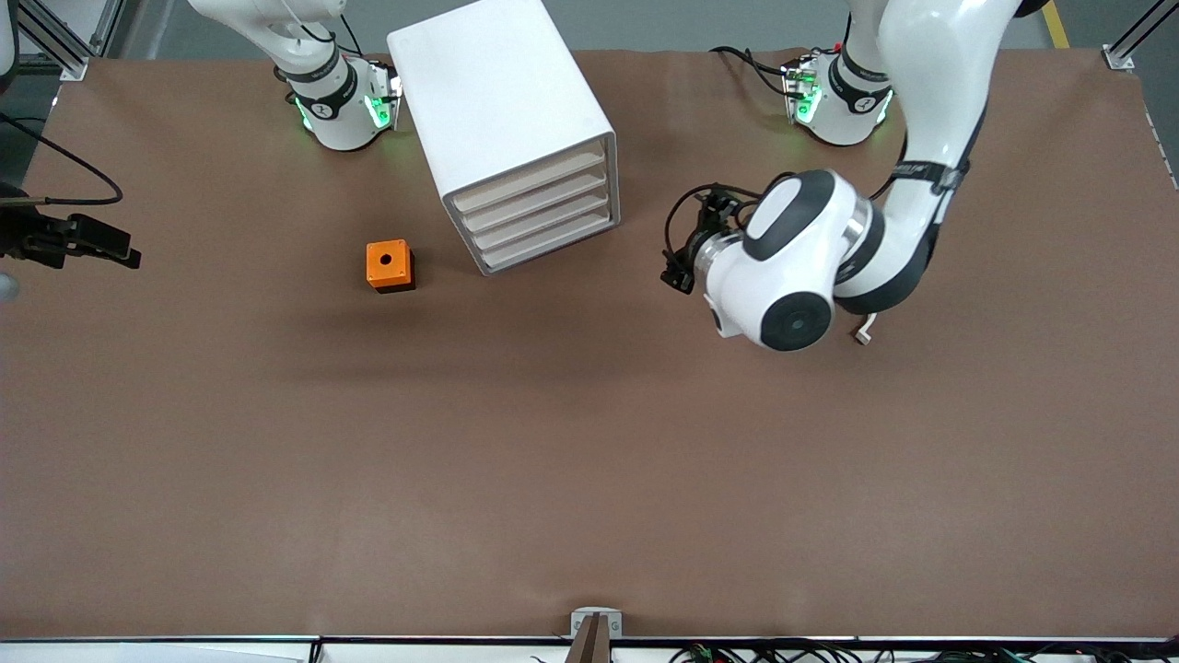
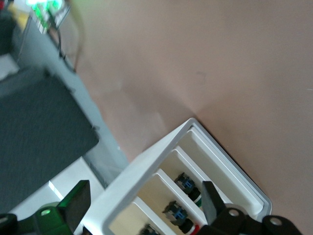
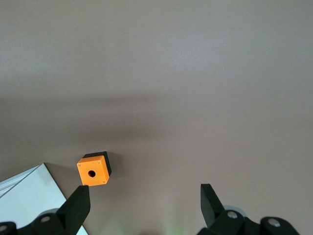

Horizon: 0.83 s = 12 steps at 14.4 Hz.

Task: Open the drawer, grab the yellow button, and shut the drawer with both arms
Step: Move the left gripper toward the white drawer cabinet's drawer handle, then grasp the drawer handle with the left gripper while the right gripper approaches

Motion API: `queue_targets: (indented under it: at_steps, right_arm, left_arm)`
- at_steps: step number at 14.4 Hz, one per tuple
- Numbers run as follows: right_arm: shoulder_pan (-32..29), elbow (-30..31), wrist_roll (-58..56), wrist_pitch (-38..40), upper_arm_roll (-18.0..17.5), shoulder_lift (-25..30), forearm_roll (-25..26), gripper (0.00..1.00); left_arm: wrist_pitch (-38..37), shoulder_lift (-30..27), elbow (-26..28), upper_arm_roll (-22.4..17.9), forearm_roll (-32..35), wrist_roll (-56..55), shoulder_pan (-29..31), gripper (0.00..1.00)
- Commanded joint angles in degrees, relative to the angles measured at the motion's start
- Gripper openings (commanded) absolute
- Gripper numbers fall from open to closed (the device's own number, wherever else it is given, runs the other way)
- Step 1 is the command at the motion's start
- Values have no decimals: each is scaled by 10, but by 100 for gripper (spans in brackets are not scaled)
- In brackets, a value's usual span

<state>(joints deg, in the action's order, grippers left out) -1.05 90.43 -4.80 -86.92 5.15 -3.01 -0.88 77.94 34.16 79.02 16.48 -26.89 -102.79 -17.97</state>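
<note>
Two grippers are up in the air, and both are empty. The near half of the brown table (image 1: 571, 479) is bare.

An orange box (image 1: 389, 265) with a hole on top sits on the table. It is just beside the cabinet (image 1: 502, 101), toward the right arm's end, and a little nearer to the camera.

The left gripper (image 1: 677, 272) hangs over the table, close to the cabinet on the left arm's end. Its wrist view shows its fingers (image 2: 211, 200) spread wide apart with nothing between them. They point at the cabinet's front.

The right gripper (image 1: 109, 247) hangs over the edge of the table at the right arm's end, well apart from the box. Its fingers (image 3: 78, 203) are wide open too and hold nothing. Its wrist view shows the box (image 3: 93, 171) and a corner of the cabinet (image 3: 29, 196).

The white cabinet stands farther back, turned at a slant. It has four drawers that look alike. The drawer (image 1: 531, 180) is the top one, and it is pushed all the way in.

The left wrist view shows small dark parts (image 2: 187, 185) inside the drawers. I cannot tell which one is the button or which drawer it lies in.
</note>
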Motion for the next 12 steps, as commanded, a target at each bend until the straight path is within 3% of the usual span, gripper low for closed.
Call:
queue_targets:
  at_steps: [1,6,10,12]
  right_arm:
    - [-10,-17,-6,5,-5,-28,6,100]
    - [-12,-17,-7,4,-6,-38,6,100]
    - [-16,-18,-6,2,-6,-56,6,100]
    - [-22,-18,-7,1,-5,-74,4,100]
  left_arm:
    - [-20,45,-31,0,-47,-93,-15,99]
    - [-20,86,-30,-1,-141,-179,-17,97]
    - [-23,115,-29,-2,-210,-253,-23,80]
    - [-23,133,-26,-3,-237,-257,-40,79]
